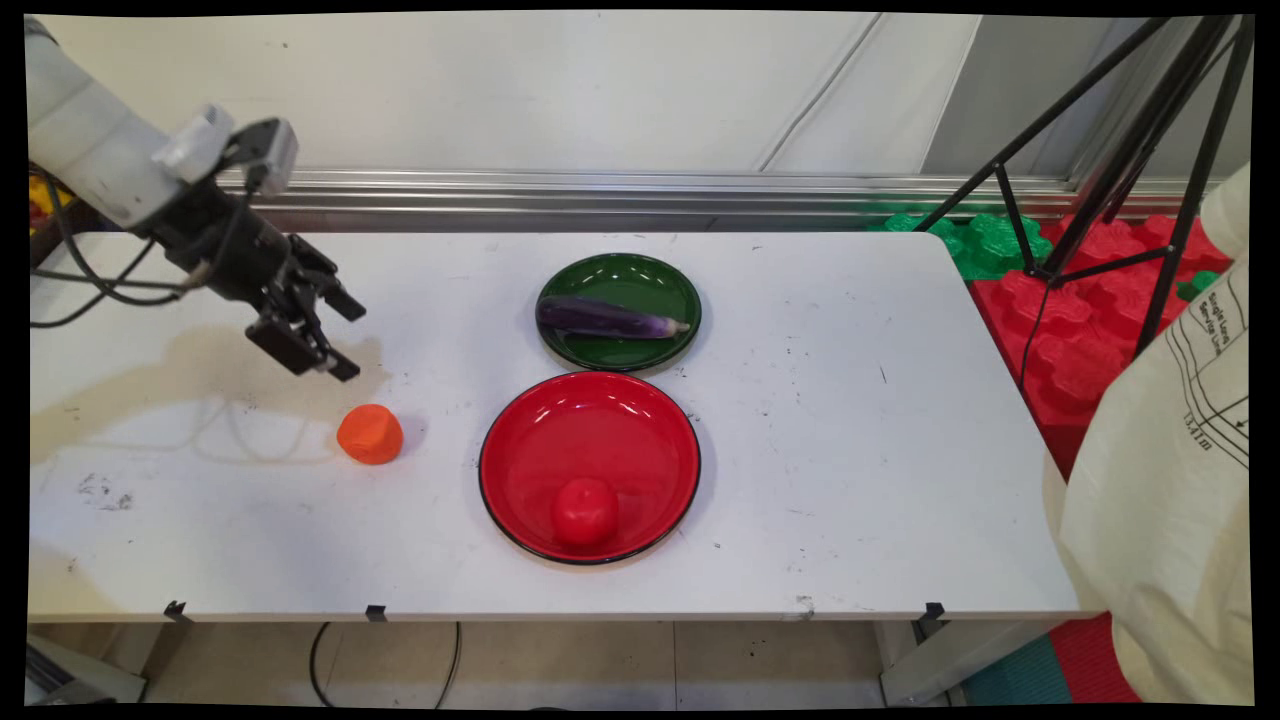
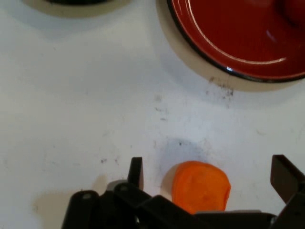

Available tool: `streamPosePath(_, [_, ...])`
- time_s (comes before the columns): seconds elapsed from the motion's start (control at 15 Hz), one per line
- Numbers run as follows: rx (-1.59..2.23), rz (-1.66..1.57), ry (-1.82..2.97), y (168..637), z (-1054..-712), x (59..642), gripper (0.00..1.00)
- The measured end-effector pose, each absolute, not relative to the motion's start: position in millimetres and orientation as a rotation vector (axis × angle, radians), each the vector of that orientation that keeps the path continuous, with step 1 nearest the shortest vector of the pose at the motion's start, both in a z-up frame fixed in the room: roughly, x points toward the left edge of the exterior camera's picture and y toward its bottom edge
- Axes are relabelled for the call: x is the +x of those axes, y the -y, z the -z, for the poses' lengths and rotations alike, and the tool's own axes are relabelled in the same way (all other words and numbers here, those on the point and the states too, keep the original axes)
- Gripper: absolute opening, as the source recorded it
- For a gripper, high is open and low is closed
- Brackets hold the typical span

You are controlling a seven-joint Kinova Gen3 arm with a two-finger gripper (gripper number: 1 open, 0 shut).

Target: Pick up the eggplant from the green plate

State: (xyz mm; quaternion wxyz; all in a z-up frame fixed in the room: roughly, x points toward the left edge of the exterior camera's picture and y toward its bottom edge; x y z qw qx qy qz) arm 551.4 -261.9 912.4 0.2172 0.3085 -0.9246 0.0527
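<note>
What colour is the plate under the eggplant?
Dark green round plate, clearest in the main view.

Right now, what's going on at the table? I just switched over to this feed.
The gripper hangs open above the white table, holding nothing. The nearest thing is an orange lump lying on the bare table just below it; the hand view shows it between the two fingers. To the right, a red tomato-like piece sits in the red plate, and a purple eggplant lies across the green plate behind it.
</note>
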Motion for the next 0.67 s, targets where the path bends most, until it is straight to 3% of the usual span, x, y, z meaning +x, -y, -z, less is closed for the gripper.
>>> streamPosePath(0.67, [0.879,-0.215,2.439,258.1,-961.4,559.0,1.00])
